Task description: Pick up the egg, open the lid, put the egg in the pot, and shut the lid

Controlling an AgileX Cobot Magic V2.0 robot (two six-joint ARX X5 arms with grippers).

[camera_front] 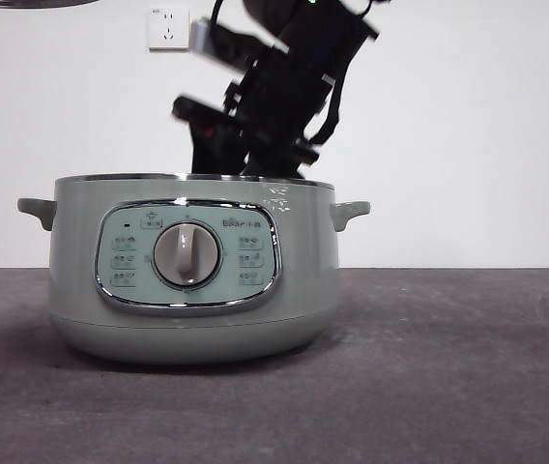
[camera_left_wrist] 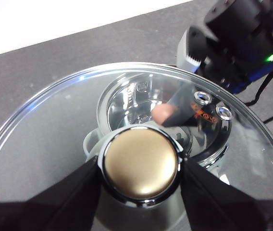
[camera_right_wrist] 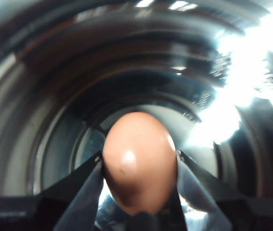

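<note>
Right wrist view, egg: long axis upright in frame, centred.
Right claw: closed on egg, inside pot.
Left claw: clamped on lid knob.

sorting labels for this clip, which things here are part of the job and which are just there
Job: egg in the right gripper, inside the pot; lid held off it by its knob in the left gripper.
Just there: wall sockets, table.
</note>
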